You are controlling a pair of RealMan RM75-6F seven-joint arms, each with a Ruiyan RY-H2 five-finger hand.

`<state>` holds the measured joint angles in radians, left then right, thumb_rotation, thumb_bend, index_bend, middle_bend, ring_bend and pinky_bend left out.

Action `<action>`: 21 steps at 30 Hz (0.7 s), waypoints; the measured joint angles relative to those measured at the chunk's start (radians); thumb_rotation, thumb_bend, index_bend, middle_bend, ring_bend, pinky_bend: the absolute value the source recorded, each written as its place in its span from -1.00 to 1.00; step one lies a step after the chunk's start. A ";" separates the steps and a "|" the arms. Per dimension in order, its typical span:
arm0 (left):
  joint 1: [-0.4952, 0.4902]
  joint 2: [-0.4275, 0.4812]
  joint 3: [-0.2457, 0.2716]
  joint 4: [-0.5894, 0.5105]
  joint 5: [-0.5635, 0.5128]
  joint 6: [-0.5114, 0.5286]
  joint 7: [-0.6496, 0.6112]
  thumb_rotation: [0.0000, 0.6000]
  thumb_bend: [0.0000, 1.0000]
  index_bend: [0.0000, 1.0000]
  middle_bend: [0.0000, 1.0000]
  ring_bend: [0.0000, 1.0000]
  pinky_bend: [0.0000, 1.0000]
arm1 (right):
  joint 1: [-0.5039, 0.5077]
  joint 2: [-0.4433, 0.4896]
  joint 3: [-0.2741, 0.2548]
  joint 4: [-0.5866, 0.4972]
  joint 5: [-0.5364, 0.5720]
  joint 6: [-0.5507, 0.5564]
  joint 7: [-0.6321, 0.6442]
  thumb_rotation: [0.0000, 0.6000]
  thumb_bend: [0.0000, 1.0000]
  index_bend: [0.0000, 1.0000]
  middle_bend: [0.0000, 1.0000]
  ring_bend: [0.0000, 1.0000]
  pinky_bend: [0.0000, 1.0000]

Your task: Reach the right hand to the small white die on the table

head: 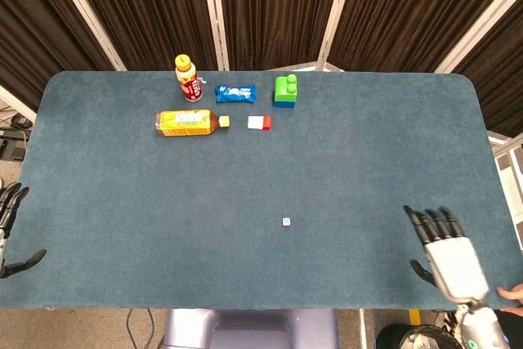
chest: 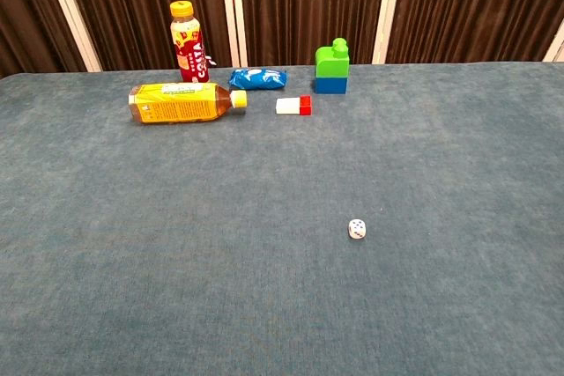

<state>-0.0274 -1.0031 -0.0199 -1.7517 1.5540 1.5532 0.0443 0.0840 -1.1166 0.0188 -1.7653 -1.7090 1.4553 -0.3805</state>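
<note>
Blue table point(head: 368, 153), die point(head: 286, 221), right hand point(head: 445, 255) well apart

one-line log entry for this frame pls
phase: reach | right hand: open, near table edge, apart from die | left hand: open, idle

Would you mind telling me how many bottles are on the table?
2. A red-labelled bottle stands upright at the far edge; a yellow-labelled bottle lies on its side just in front of it. Nothing appears to hide another.

White die point(head: 286, 221) with dark pips, teal table point(head: 343, 153), yellow-labelled bottle point(head: 187, 123), green-and-blue block point(head: 285, 90), blue packet point(head: 235, 93)
</note>
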 measured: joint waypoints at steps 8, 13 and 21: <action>-0.016 -0.024 -0.017 0.020 -0.055 -0.037 0.029 1.00 -1.00 -1.00 -1.00 -1.00 -1.00 | 0.183 -0.015 0.005 -0.030 0.028 -0.350 -0.040 1.00 0.83 -1.00 0.35 0.44 1.00; -0.028 -0.043 -0.026 0.036 -0.086 -0.060 0.054 1.00 -1.00 -1.00 -1.00 -1.00 -1.00 | 0.320 -0.046 0.001 -0.030 0.055 -0.556 -0.040 1.00 0.84 -1.00 0.35 0.44 1.00; -0.038 -0.059 -0.033 0.046 -0.116 -0.081 0.078 1.00 -1.00 -1.00 -1.00 -1.00 -1.00 | 0.434 -0.153 0.011 0.031 0.078 -0.667 -0.043 1.00 0.85 -1.00 0.35 0.45 1.00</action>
<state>-0.0650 -1.0620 -0.0531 -1.7056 1.4378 1.4726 0.1226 0.5179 -1.2697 0.0296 -1.7344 -1.6305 0.7885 -0.4232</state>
